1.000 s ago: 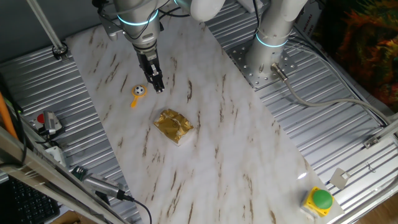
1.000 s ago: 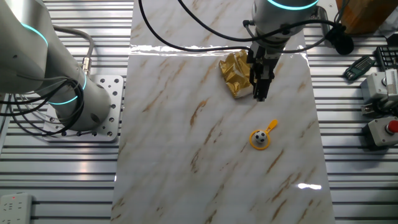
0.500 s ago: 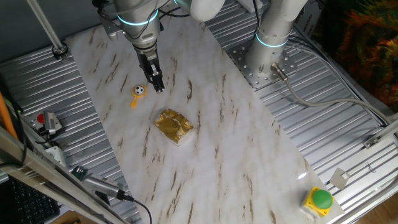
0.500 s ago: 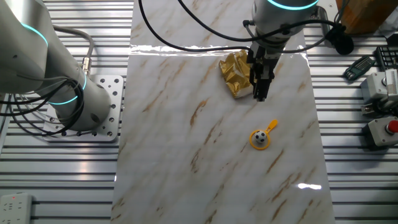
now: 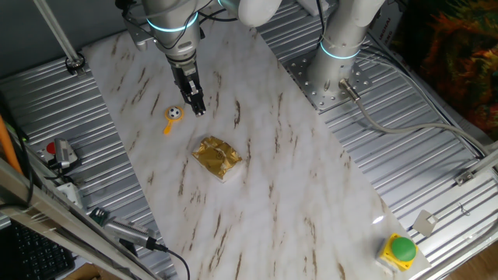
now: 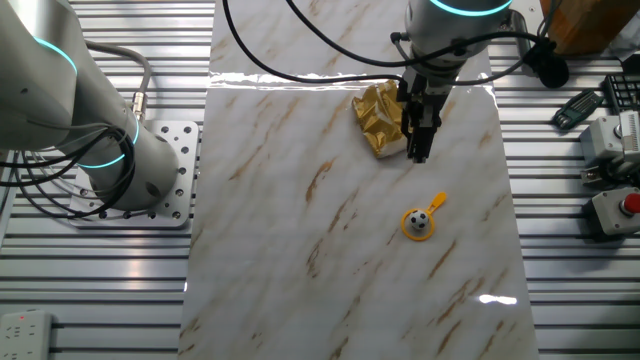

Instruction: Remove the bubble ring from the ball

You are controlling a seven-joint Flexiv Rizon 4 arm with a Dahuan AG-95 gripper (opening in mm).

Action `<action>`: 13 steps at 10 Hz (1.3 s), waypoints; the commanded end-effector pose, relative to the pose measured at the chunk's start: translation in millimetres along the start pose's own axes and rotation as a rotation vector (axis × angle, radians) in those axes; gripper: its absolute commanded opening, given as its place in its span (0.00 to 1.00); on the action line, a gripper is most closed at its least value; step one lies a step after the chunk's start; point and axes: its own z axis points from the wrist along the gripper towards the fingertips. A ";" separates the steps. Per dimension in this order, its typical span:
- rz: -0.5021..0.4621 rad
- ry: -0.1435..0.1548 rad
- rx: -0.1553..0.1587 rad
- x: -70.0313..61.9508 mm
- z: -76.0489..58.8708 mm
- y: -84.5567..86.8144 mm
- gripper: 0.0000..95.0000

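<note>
Covering the middle of the work area, the marbled tabletop (image 5: pixel 264 171) carries all objects. The gripper (image 5: pixel 198 107) is held well above the table, with nothing visible between its fingers; whether there is a gap between them cannot be told. A crumpled gold foil packet (image 5: pixel 217 157) lies near the ball, on the far side from the arm. The bubble ring (image 6: pixel 421 220) lies flat around the ball, with its handle pointing away, so the ring has not yet been removed. The loop acts as the only container; only the ball is enclosed.
</note>
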 end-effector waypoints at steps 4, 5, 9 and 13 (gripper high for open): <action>-0.002 -0.079 -0.019 -0.2 -1.1 0.5 0.00; -0.002 -0.079 -0.018 -0.3 -1.3 0.5 0.00; -0.003 -0.079 -0.018 -0.3 -1.4 0.6 0.00; -0.003 -0.079 -0.019 -1.2 -2.0 0.9 0.00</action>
